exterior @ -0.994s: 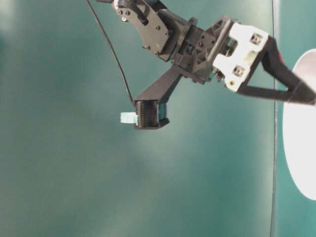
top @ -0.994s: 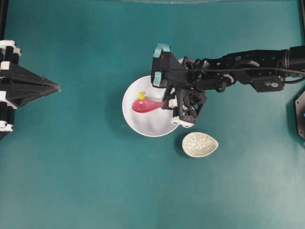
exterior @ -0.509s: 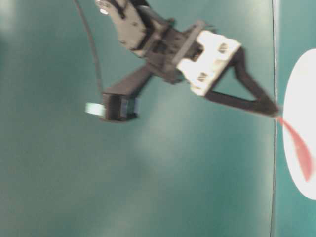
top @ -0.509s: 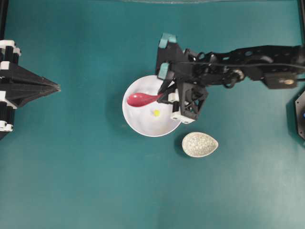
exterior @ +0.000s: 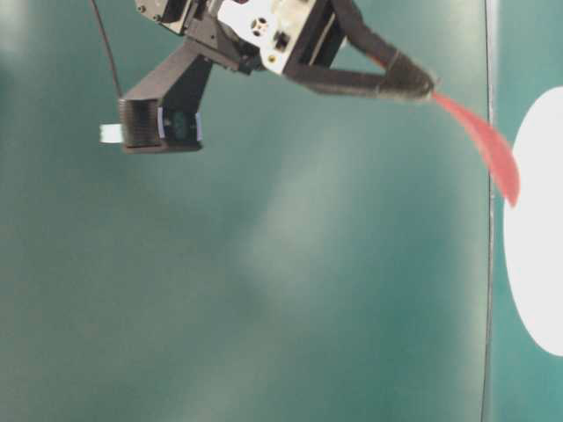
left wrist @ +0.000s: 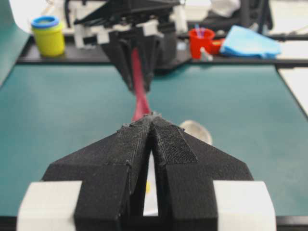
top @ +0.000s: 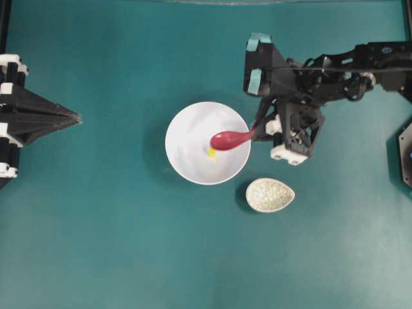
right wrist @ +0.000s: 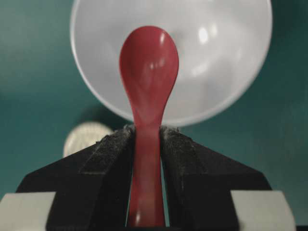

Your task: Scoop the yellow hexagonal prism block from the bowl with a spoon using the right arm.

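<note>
Fingers [right wrist: 110, 154] of the right gripper [right wrist: 147, 144] pinch the spoon [right wrist: 148, 72] by its handle, its empty scoop raised beyond them over the bowl [top: 187, 145], where the yellow block [top: 211, 152] lies; the scooping step seems unfinished, calling for a lower pass beneath it.

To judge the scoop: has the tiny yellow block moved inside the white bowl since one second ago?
Yes. The tiny yellow block went from the round white bowl's upper part down toward its middle.
</note>
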You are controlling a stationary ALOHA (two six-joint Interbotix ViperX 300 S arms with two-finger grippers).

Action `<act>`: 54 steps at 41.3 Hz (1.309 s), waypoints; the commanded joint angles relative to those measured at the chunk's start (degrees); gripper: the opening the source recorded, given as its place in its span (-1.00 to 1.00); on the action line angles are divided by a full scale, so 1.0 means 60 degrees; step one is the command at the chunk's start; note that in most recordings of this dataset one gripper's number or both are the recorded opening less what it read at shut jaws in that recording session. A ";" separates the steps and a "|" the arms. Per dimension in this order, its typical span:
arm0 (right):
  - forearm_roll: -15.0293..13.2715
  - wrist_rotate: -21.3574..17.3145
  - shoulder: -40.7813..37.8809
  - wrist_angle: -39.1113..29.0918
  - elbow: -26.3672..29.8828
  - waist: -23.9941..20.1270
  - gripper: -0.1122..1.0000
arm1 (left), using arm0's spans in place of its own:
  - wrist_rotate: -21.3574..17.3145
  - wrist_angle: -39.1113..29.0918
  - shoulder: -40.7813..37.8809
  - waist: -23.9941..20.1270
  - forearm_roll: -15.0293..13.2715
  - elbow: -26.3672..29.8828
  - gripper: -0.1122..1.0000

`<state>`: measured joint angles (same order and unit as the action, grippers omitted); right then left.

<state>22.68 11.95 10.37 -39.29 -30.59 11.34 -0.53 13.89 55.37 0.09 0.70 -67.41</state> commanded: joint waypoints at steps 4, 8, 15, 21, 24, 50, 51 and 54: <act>0.0000 -0.0513 0.0190 -0.0542 0.0264 0.0278 -0.34 | -0.0015 0.0088 -0.0029 0.0000 0.0029 0.0278 -0.80; 0.0000 -0.0645 0.0117 -0.0718 0.0337 0.0293 -0.34 | -0.0015 0.0103 -0.0044 0.0000 0.0029 0.0264 -0.80; 0.0000 -0.0674 -0.0161 -0.1274 0.0659 0.0293 -0.34 | -0.0029 0.0088 -0.0044 0.0000 0.0029 0.0264 -0.80; -0.0015 -0.0557 -0.0498 -0.2007 0.1055 0.0293 -0.34 | -0.0059 0.0088 -0.0059 0.0000 0.0029 0.0264 -0.80; -0.0029 -0.0527 -0.0659 -0.2227 0.1260 0.0293 -0.34 | -0.0059 0.0088 -0.0059 0.0000 0.0029 0.0264 -0.80; -0.0630 0.0234 -0.1890 -0.3384 0.2607 0.0059 -0.34 | -0.0059 0.0088 -0.0044 0.0000 0.0029 0.0264 -0.80; -0.0615 0.0264 -0.1948 -0.3384 0.2637 0.0044 -0.34 | -0.0059 0.0088 -0.0044 0.0000 0.0029 0.0264 -0.80; -0.0630 0.0308 -0.2139 -0.3384 0.2739 -0.0044 -0.34 | -0.0059 0.0088 -0.0044 0.0000 0.0029 0.0264 -0.80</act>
<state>18.98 13.62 -2.55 -59.50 -16.08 11.69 -0.79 13.80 55.37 0.09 0.70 -67.50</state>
